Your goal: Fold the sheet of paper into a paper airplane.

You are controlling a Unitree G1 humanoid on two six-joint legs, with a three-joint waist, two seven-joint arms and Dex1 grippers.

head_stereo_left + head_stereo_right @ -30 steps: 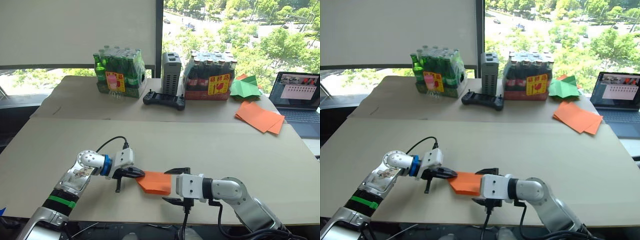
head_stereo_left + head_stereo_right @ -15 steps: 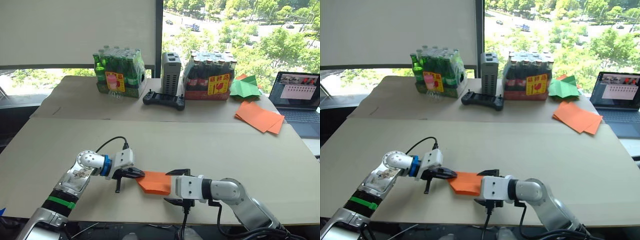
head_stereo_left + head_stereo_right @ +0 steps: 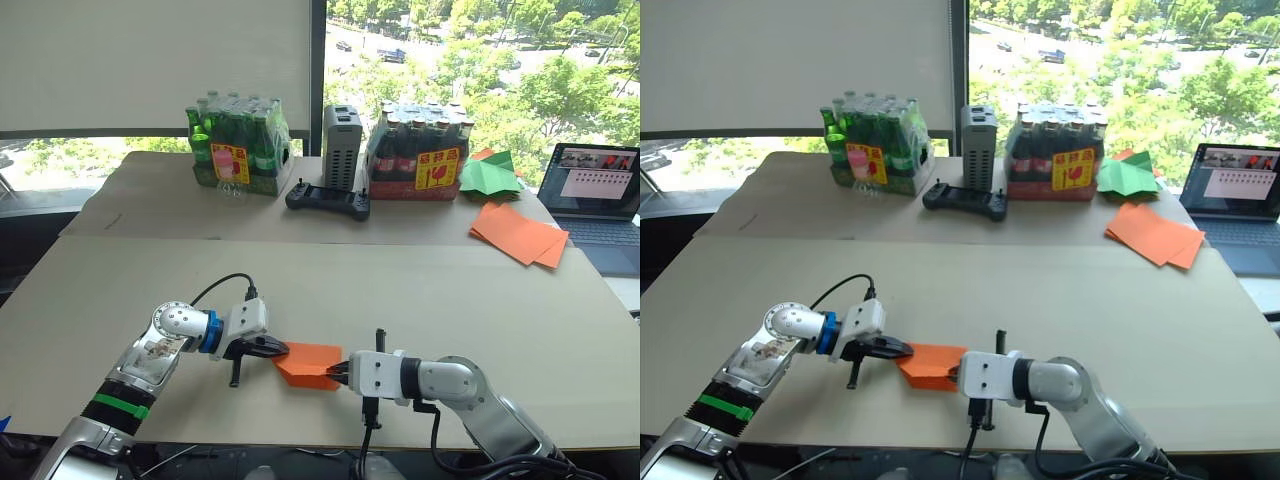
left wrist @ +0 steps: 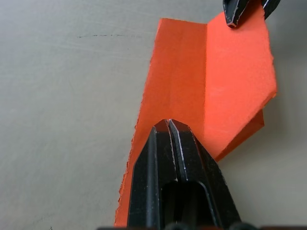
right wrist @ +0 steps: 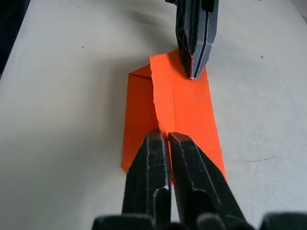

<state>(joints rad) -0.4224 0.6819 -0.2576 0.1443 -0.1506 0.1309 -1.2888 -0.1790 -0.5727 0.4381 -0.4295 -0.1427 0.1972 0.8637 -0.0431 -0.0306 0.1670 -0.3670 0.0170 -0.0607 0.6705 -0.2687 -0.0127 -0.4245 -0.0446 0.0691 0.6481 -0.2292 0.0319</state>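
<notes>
The sheet of paper (image 3: 308,364) is bright orange, folded into a short creased strip, and lies near the table's front edge. My left gripper (image 3: 281,349) is shut on its left end. My right gripper (image 3: 344,373) is shut on its right end. In the left wrist view the closed fingers (image 4: 158,143) rest on the sheet of paper (image 4: 230,81), beside a lengthwise crease. In the right wrist view a raised torn edge of the sheet of paper (image 5: 187,110) runs in under my closed right gripper (image 5: 163,135).
On the far table are a pile of flat orange sheets (image 3: 520,235), a green paper shape (image 3: 489,175), a laptop (image 3: 598,195), two shrink-wrapped bottle packs (image 3: 238,148) (image 3: 418,150), a grey box (image 3: 342,148) and a black controller (image 3: 328,201).
My right gripper's wide-open fingers have closed on the paper's right end. The left gripper and the paper have stayed in place.
</notes>
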